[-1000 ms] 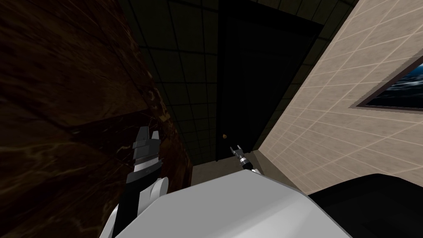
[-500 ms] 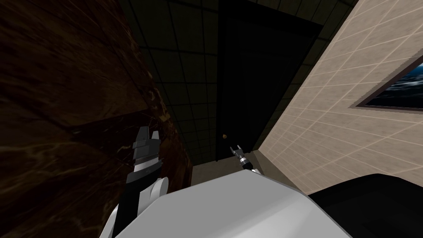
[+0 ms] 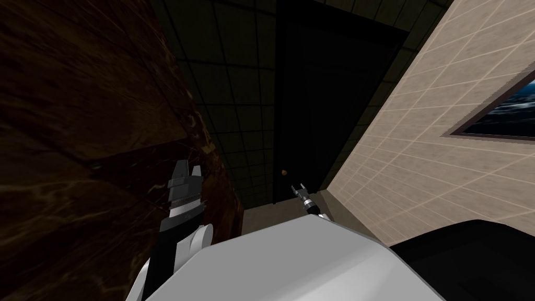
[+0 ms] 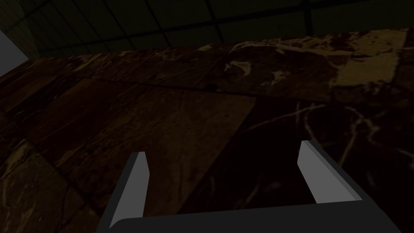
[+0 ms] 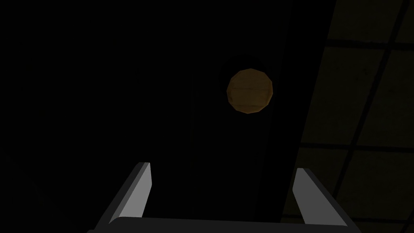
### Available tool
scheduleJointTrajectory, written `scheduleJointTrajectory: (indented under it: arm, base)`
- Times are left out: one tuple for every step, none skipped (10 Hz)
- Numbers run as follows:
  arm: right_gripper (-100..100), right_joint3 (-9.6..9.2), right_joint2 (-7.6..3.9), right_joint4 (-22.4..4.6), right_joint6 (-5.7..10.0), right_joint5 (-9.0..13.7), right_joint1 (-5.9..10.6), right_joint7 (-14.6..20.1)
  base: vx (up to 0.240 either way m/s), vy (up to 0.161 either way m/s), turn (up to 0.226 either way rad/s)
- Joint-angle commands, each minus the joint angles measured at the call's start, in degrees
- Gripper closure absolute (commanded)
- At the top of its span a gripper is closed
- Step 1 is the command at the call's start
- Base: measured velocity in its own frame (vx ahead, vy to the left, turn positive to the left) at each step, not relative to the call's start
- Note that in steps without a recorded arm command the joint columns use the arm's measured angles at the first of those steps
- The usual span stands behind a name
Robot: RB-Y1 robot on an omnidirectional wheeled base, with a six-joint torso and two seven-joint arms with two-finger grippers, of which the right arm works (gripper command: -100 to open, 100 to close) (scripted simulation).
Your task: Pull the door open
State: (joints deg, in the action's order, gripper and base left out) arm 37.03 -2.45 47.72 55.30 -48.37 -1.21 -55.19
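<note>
The gap between the right gripper [image 3: 299, 189], fingers spread, and the knob [image 3: 284, 172] at its 11 o'clock is free. The dark door [image 3: 324, 104] blocks beyond. A brown marbled wall [image 3: 78, 130] crowds the left gripper [image 3: 189, 167] at 9 o'clock; a beige tiled wall [image 3: 444, 172] bounds 3 o'clock.

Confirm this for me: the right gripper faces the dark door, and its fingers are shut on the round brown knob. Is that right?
Not quite. The right gripper does face the dark door, but its fingers stand open, short of the round brown knob, with nothing between them. The right wrist view shows it.
</note>
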Motion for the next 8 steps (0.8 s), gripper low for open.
scheduleJointTrajectory:
  arm:
    - [-100,0.0,0.0,0.0,0.0,0.0,0.0,0.0]
    - [-100,0.0,0.0,0.0,0.0,0.0,0.0,0.0]
    - [-100,0.0,0.0,0.0,0.0,0.0,0.0,0.0]
    - [-100,0.0,0.0,0.0,0.0,0.0,0.0,0.0]
    - [-100,0.0,0.0,0.0,0.0,0.0,0.0,0.0]
    - [-100,0.05,-0.23,-0.3,-0.18,0.4,0.16,-0.3]
    - [-100,0.06,0.37,-0.4,-0.25,0.5,0.23,-0.4]
    - [-100,0.06,0.37,-0.4,-0.25,0.5,0.23,-0.4]
  base:
    - [0.0,0.0,0.0]
    - [0.0,0.0,0.0]
    - [0.0,0.0,0.0]
    - [0.0,0.0,0.0]
    - [0.0,0.0,0.0]
    - [0.043,0.041,0.145]
    - [0.103,0.049,0.244]
    - [0.084,-0.013,-0.103]
